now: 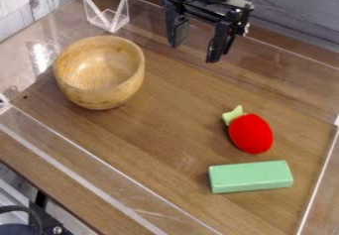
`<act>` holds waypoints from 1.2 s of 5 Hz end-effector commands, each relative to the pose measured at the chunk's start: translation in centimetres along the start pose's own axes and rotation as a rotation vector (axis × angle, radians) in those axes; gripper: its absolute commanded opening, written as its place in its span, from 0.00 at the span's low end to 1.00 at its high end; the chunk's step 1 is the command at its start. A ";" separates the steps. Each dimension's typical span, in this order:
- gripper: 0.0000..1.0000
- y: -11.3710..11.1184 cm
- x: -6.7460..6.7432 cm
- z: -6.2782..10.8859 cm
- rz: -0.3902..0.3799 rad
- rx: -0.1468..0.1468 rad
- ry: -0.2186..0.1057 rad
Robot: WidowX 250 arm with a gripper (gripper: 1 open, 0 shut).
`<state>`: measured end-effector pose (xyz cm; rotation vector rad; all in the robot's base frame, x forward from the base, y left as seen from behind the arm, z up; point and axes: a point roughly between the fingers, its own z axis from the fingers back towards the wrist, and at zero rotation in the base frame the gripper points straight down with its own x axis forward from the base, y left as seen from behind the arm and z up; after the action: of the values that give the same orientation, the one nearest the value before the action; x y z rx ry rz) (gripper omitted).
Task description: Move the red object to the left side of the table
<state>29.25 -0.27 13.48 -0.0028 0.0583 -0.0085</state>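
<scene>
Camera: green block (251, 176) nearest, red object (251, 134) just beyond on the table (166, 140), gripper (197, 45) farthest, fingers spread; we should centre over the fruit's body, clear the block, descend straight, close gently.

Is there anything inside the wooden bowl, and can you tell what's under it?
Nothing shows inside the wooden bowl; its inner floor is bare, though the near wall may hide a sliver. What lies under it can't be seen, since the bowl covers that patch.
</scene>
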 end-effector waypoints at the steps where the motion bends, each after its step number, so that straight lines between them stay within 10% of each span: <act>1: 1.00 -0.9 -0.9 -1.0 -0.146 -0.002 0.020; 3: 1.00 -6.8 -1.5 -2.3 -0.541 0.010 0.023; 6: 1.00 -12.3 -0.8 -5.1 -0.733 0.049 -0.020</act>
<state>27.33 -12.30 7.26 0.0211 0.0883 -0.7446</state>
